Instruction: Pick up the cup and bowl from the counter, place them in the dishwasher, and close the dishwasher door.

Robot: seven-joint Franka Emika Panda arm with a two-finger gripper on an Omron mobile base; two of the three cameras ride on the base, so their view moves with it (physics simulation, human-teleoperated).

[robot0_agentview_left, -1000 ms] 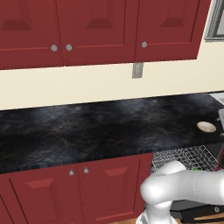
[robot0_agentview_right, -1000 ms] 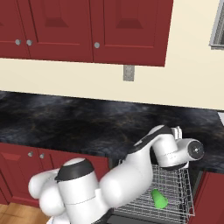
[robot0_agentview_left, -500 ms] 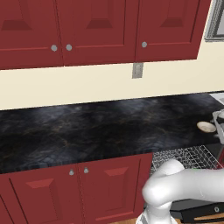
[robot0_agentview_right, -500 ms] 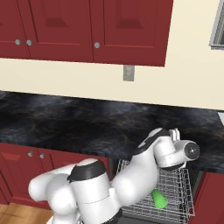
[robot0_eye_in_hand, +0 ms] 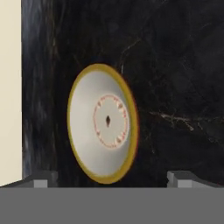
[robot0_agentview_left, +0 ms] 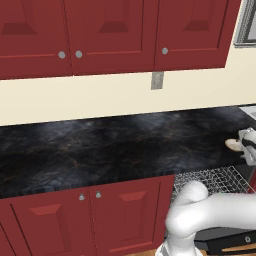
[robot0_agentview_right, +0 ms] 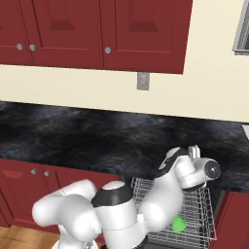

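Claw (robot0_eye_in_hand: 107, 179) released, fingertips (robot0_eye_in_hand: 40, 180) spread wide, hovering above bowl (robot0_eye_in_hand: 103, 123), nothing grasped. Bowl sits on counter (robot0_agentview_left: 115, 145), near right end, nearer front edge than wall. Cup (robot0_agentview_right: 178, 224) lies in dishwasher (robot0_agentview_right: 194, 214) rack, below counter edge.

Risk, judged: shallow bowl rim offers little grip; off-centre closing could tip bowl or slide it along counter. Fingertip could strike counter on descent.

Count: one bowl, one cup, one rack.

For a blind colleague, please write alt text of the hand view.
A shallow pale cream bowl with a yellow rim lies on the black marbled counter, seen from above. The two pale grey fingertips stand wide apart on either side of it.
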